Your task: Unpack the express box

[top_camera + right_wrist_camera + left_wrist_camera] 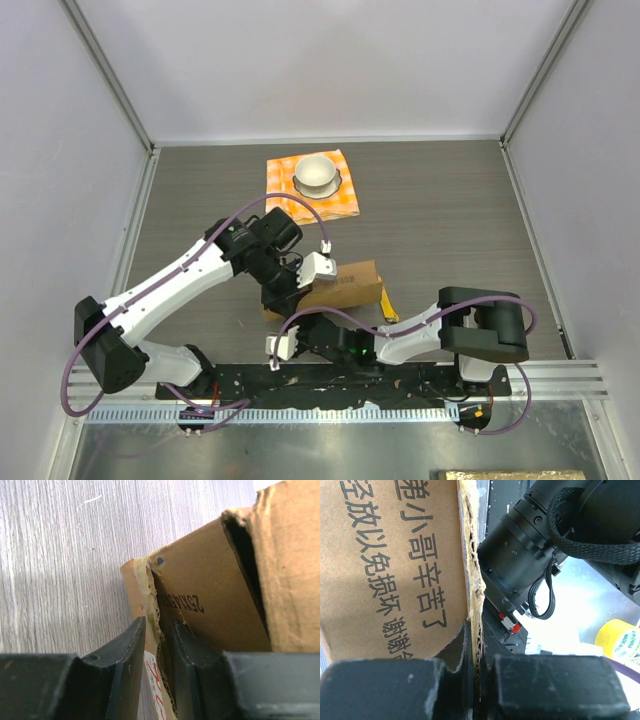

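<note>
The express box (340, 284), a brown cardboard carton, lies on the table near the arm bases. My left gripper (284, 300) is at its left end. In the left wrist view it (479, 680) is shut on the torn edge of a cardboard flap (395, 570) printed with Chinese characters. My right gripper (300, 335) reaches in from the near side. In the right wrist view its jaws (159, 670) straddle another flap (210, 595) that carries a white red-marked sticker (152, 672). The box's inside is hidden.
A white bowl (318, 174) sits on an orange checkered cloth (345, 200) at the back. A yellow object (388, 304) lies at the box's right end. A yellow tape roll (619, 640) shows in the left wrist view. Walls enclose the wood-grain table (450, 220).
</note>
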Tool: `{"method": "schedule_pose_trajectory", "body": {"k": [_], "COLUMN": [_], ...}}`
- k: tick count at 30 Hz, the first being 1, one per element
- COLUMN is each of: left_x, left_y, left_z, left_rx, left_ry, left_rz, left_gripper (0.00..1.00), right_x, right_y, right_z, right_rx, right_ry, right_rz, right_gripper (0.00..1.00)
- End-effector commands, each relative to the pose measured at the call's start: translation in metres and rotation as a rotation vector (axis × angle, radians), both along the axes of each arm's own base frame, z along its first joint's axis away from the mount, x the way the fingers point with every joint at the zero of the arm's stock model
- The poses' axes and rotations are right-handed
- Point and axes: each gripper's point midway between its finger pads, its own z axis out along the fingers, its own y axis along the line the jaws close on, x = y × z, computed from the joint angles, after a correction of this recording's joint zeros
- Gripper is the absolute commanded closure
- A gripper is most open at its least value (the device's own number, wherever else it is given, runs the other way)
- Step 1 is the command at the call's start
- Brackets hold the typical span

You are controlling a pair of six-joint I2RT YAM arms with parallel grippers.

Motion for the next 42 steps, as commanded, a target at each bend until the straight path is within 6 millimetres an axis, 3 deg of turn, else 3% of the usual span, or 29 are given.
{"method": "schedule_pose_trajectory", "body": {"k": [1,8,12,16,17,18,21,22,24,25,27,29,31,37,42], "left_x": [-0.027,-0.032,-0.033,-0.03,-0.026,-0.024,-0.006,0.007,0.024,0.036,0.043,0.043,0.043,0.032,0.024], "left_y": [-0.018,-0.024,-0.03,-0.023,-0.023,-0.022,-0.019,-0.014,-0.007,0.002,0.012,0.022,0.026,0.023,0.021], "left_z": [0.027,0.037,0.046,0.038,0.038,0.038,0.042,0.044,0.046,0.05,0.05,0.054,0.049,0.041,0.029], "left_rx": [-0.142,-0.175,-0.178,-0.18,-0.195,-0.201,-0.232,-0.245,-0.267,-0.286,-0.298,-0.32,-0.337,-0.41,-0.437], "left_ry": [0.11,0.207,0.331,0.343,0.325,0.314,0.248,0.209,0.158,0.126,0.089,0.043,0.02,0.075,0.131], "left_rz": [-0.062,-0.108,-0.137,-0.123,-0.116,-0.11,-0.067,-0.033,0.014,0.058,0.076,0.089,0.106,0.172,0.187], "left_gripper": [1.0,1.0,1.0,0.97,0.93,0.81,0.58,0.53,0.31,0.27,0.22,0.2,0.2,0.23,0.25], "right_x": [0.007,-0.027,-0.034,-0.034,-0.036,-0.036,-0.037,-0.032,-0.034,-0.023,-0.019,-0.015,-0.019,-0.017,-0.038], "right_y": [0.009,0.029,0.035,0.034,0.031,0.029,0.025,0.023,0.024,0.021,0.018,0.016,0.016,0.019,0.016], "right_z": [0.055,0.003,-0.023,-0.021,-0.024,-0.025,-0.024,-0.013,0.003,0.025,0.05,0.082,0.102,0.141,0.169], "right_rx": [0.141,-0.05,-0.074,-0.011,-0.016,-0.014,0.012,0.051,0.084,0.131,0.178,0.223,0.237,0.296,0.335], "right_ry": [-0.039,0.225,0.312,0.366,0.379,0.387,0.446,0.482,0.569,0.624,0.682,0.732,0.761,0.893,0.981], "right_rz": [-0.011,0.143,0.141,0.112,0.112,0.104,0.087,0.067,0.095,0.082,0.107,0.141,0.183,0.251,0.375], "right_gripper": [0.67,0.67,0.7,0.83,0.89,0.91,0.99,0.99,0.99,0.99,0.99,0.99,0.99,0.99,0.99]}}
